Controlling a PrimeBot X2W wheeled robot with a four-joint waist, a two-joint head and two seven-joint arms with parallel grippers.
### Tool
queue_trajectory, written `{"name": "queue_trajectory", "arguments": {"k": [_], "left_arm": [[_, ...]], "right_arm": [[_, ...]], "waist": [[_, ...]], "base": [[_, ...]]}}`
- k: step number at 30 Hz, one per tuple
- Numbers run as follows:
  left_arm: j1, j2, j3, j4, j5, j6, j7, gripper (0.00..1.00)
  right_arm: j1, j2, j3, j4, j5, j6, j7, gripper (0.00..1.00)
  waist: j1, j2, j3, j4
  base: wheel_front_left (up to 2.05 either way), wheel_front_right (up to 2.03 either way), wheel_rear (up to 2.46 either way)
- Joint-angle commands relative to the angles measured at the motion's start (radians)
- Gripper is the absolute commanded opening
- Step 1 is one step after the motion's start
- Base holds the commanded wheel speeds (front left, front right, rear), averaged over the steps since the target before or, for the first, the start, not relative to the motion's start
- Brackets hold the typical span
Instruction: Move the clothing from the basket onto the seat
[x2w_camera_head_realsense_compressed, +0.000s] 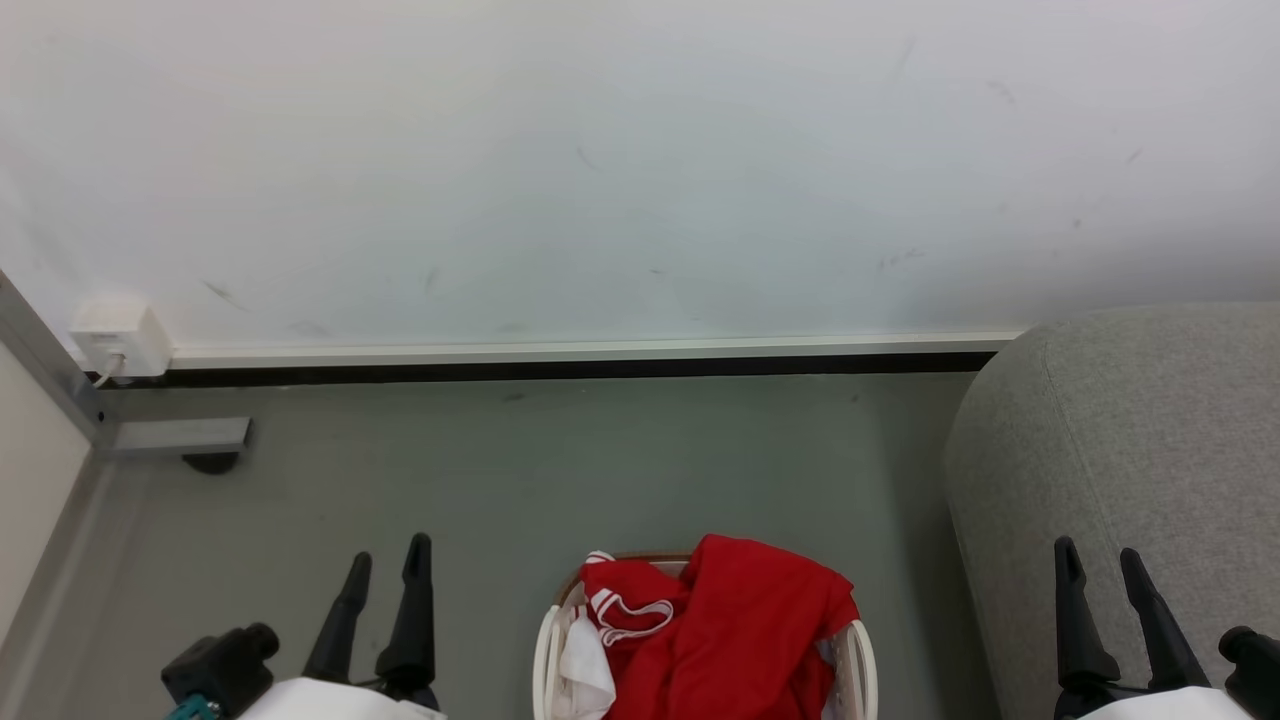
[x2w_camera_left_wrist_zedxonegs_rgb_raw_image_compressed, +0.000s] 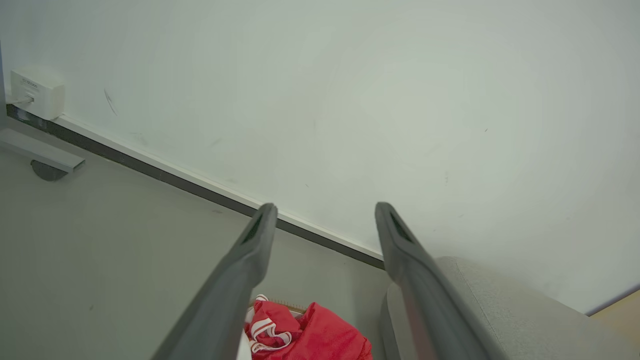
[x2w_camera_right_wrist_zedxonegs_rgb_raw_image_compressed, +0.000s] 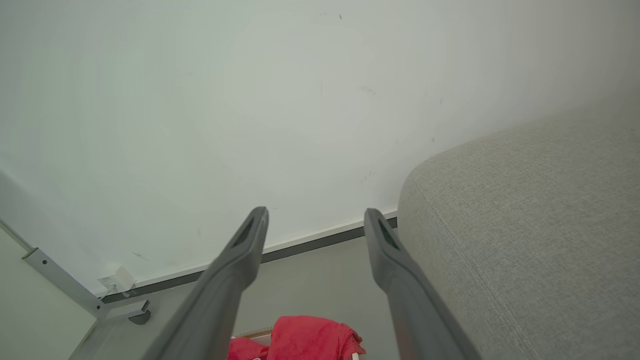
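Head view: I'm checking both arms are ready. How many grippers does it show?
2. The left gripper is at lower left, over the floor; the right gripper is at lower right, against the seat. Both are open.

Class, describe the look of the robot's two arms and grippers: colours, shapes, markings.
The left gripper and right gripper each have two long, tapering black fingers on black bases, above white forearm shells. Close up, the fingers look matte dark grey with a slot near each tip. A small teal part sits by the left base.
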Motion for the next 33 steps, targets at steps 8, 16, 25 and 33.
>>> {"name": "queue_trajectory", "arguments": {"k": [8,16,25,33], "left_arm": [[0.005,0.009,-0.014,-0.022,0.118,-0.001,-0.028,1.0],[0.014,0.009,-0.022,-0.027,0.201,0.001,-0.047,1.0],[0.018,0.01,-0.033,-0.021,0.283,-0.006,-0.065,1.0],[0.022,0.011,-0.037,-0.019,0.35,-0.009,-0.083,1.0]], "right_arm": [[0.008,-0.011,0.005,-0.006,-0.089,-0.001,-0.028,1.0],[0.018,-0.011,0.01,-0.003,-0.156,-0.001,-0.047,1.0],[0.022,-0.012,0.006,0.004,-0.22,-0.002,-0.066,1.0],[0.029,-0.012,0.0,0.005,-0.265,-0.002,-0.082,1.0]], "waist": [[0.0,-0.0001,0.001,0.003],[0.0,-0.0001,0.003,0.003],[0.0,-0.0001,0.008,0.004],[0.0,-0.0001,0.011,0.006]], "base": [[0.0,0.0,0.0],[0.0,0.0,0.0],[0.0,0.0,0.0],[0.0,0.0,0.0]]}}
